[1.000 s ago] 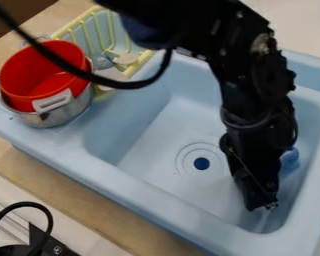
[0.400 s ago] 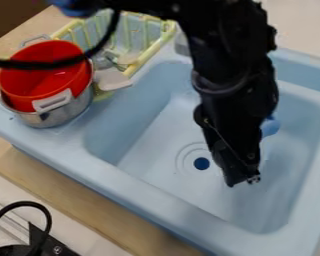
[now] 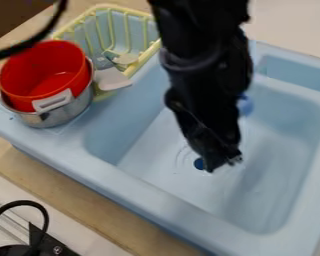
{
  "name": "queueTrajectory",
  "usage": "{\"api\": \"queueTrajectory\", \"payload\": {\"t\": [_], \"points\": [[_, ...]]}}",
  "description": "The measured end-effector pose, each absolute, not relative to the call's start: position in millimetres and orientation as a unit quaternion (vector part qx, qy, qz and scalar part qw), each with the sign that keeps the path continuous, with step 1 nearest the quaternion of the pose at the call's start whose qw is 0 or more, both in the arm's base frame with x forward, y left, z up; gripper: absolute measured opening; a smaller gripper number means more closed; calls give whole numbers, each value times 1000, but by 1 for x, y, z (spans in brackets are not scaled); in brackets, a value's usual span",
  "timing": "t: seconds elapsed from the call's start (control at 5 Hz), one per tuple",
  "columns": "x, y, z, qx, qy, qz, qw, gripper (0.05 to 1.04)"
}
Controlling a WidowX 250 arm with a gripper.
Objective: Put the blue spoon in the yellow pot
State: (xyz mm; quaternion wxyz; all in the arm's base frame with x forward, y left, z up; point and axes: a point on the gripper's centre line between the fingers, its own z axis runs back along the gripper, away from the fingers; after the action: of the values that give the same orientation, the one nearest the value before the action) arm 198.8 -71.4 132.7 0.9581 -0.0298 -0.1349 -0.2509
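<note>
Black two-finger tool (image 3: 223,164) hangs low over the light-blue plastic sink (image 3: 156,195), just beside the dark-blue round drain (image 3: 199,164). Cannot tell if tool is apart, together or clamped on something. Small rounded blue shape (image 3: 245,105) above tool in view, at the black arm's edge; cannot tell if it is the spoon. Well apart, up and left of tool: red pot (image 3: 29,80) nested in shiny metal pot (image 3: 59,116), pale-yellow wire rack (image 3: 99,27) near both.

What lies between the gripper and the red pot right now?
In the camera view, from gripper to red pot: the sink basin, its ledge, then the metal pot around it. I see no loose object along that stretch.
</note>
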Motion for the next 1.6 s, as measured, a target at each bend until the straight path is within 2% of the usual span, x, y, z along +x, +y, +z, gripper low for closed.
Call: {"api": "queueTrajectory", "payload": {"t": [0.6,1.0,1.6], "points": [[199,-34,172,-22,-169,-109,979,663],[211,-25,175,12,-162,-56,985,663],[219,18,174,-2,-161,50,986,663]]}}
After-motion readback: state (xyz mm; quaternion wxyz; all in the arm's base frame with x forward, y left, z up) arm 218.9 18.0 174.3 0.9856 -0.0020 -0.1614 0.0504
